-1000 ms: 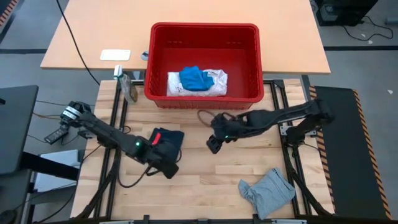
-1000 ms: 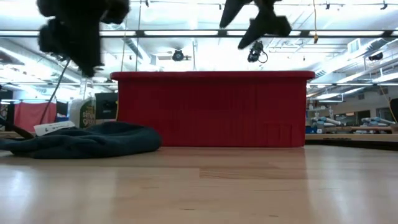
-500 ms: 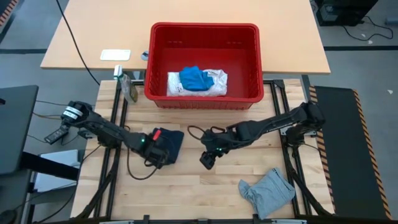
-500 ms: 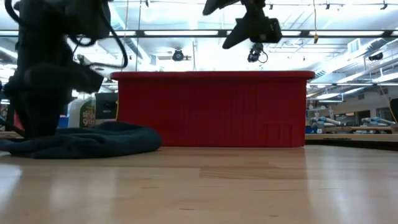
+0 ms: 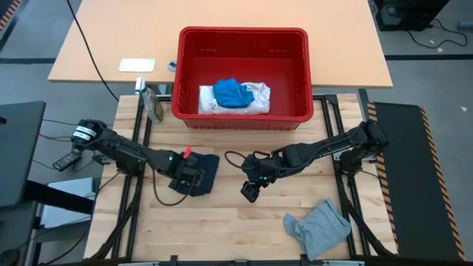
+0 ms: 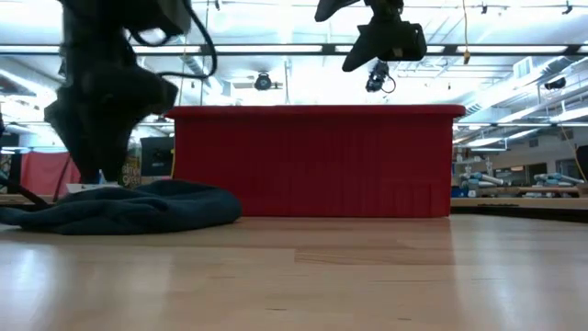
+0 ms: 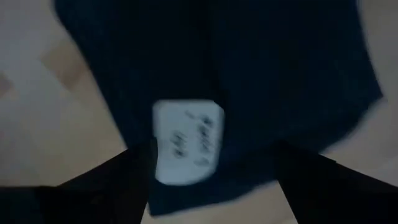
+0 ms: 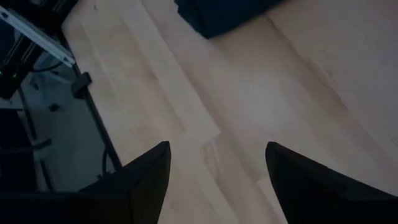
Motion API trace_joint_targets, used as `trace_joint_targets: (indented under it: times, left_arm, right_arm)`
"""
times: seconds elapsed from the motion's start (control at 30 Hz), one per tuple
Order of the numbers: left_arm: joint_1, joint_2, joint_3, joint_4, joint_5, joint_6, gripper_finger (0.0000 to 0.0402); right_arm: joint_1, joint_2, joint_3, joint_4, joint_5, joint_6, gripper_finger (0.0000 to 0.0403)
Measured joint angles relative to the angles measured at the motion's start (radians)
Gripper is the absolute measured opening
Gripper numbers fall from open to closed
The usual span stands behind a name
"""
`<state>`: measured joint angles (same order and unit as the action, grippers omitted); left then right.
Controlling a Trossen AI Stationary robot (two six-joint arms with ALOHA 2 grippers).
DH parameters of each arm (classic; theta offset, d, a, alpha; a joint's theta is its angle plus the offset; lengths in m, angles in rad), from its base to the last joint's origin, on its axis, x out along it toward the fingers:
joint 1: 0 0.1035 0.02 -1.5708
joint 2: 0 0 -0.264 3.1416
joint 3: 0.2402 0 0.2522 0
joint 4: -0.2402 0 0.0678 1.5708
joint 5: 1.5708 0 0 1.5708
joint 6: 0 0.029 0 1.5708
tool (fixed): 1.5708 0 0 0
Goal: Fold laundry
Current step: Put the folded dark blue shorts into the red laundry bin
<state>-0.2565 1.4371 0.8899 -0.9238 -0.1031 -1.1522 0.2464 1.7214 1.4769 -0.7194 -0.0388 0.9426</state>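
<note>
**Off-task items around the work table**

A red plastic basket sits at twelve o'clock on the wooden table, straddling its far edge; in the low view its ribbed red wall fills the middle. At about ten o'clock, a small upright bottle stands just beside the basket's corner. Farther out at eleven o'clock, a flat white card lies on the tan desk behind.
</note>
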Motion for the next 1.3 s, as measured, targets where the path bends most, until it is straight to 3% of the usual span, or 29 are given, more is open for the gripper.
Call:
trace_joint_targets:
  times: [0.23,0.43,0.6,0.73,1.0,1.13,1.3]
  left_arm:
    - [0.134,-0.001,-0.079,0.02,0.008,0.065,0.0316]
    - [0.212,-0.006,-0.25,0.328,0.134,0.072,0.0316]
    - [0.202,-0.011,-0.314,0.493,0.129,-0.005,0.0302]
    - [0.162,0.002,-0.33,0.656,0.083,-0.036,0.0242]
    - [0.046,0.227,-0.33,1.146,0.029,-0.16,0.0033]
    - [0.011,0.294,-0.321,1.313,-0.044,-0.197,0.002]
    - [0.013,0.211,-0.251,1.181,-0.095,-0.197,0.002]
  right_arm:
    - [-0.007,0.0,0.0,-0.01,-0.043,-0.028,0.0268]
    - [-0.006,0.0,0.0,-0.041,-0.043,-0.04,0.0268]
    - [-0.004,-0.001,-0.001,-0.066,-0.051,-0.06,0.0268]
    - [-0.004,-0.001,-0.001,-0.07,-0.056,-0.087,0.0268]
    - [-0.014,-0.001,-0.001,-0.096,0.037,-0.055,0.0268]
    - [-0.015,-0.001,-0.001,-0.086,0.047,-0.087,0.0268]
    - [-0.03,-0.014,-0.001,-0.101,0.045,-0.146,0.0268]
